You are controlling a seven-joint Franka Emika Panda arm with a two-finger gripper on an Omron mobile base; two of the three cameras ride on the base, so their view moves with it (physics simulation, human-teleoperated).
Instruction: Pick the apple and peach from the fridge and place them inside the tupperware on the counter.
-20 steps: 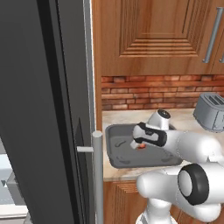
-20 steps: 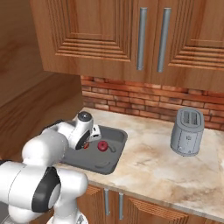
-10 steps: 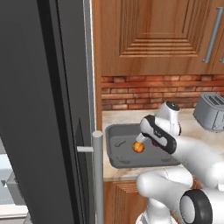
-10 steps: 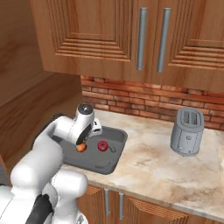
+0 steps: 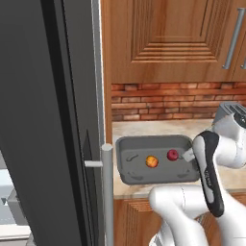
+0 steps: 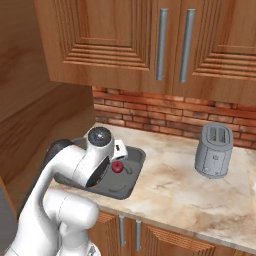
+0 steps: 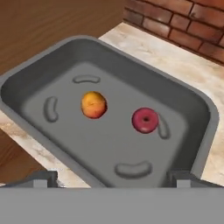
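The grey tupperware (image 7: 109, 146) lies on the beige counter (image 6: 170, 185) right below my hand. Inside it rest the orange-yellow peach (image 7: 93, 105) and, beside it, the dark red apple (image 7: 145, 120), a small gap apart. My gripper (image 7: 113, 178) hovers over the container's near rim, open, its two tips spread wide with nothing between them. From the left base view the peach (image 5: 152, 161) and apple (image 5: 172, 154) sit side by side in the tupperware (image 5: 144, 142). The fridge (image 5: 48, 120) shows as a dark grey door on the left.
A silver toaster (image 6: 214, 150) stands on the counter to the right, before the brick wall. Wooden cabinets hang above and sit below the worktop. The fridge door's bar handle (image 5: 108, 192) stands close to the tupperware's left end.
The gripper opened and let go of the peach, which now lies in the tupperware next to the apple. The hand has pulled back and to the right, away from the fruits.
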